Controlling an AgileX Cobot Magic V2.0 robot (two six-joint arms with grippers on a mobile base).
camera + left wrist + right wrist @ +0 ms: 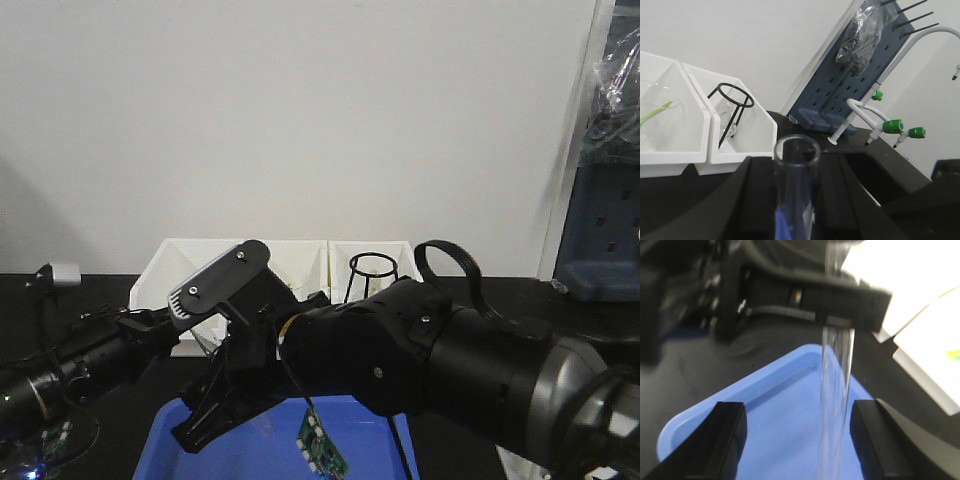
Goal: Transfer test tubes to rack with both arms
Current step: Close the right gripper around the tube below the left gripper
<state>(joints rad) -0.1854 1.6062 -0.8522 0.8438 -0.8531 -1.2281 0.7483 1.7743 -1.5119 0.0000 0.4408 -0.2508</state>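
**Test tube** (795,185): one, clear glass, open mouth up. It runs from 12 to 6 o'clock through the right wrist view, hanging over the blue tray (765,405) on the black tabletop (685,390).

**Left gripper** (796,220): jaws closed onto the tube, gripping its upper part.

**Right gripper** (797,425): jaws spread wide at 7 and 5 o'clock of its own view. The tube's lower length stands between them and touches neither.

**Rack**: not in any view, so its fill cannot be told.

**White bins** (200,262): two, at 12 o'clock beyond the tray. The right-hand one holds a black wire stand (372,272).

**Progress (judged)**: one tube is lifted and presented for an arm-to-arm handover. The right jaws have yet to close on it, the left has yet to let go, and seating it in the rack is all to come. No tube is seen placed, and the number waiting cannot be told.
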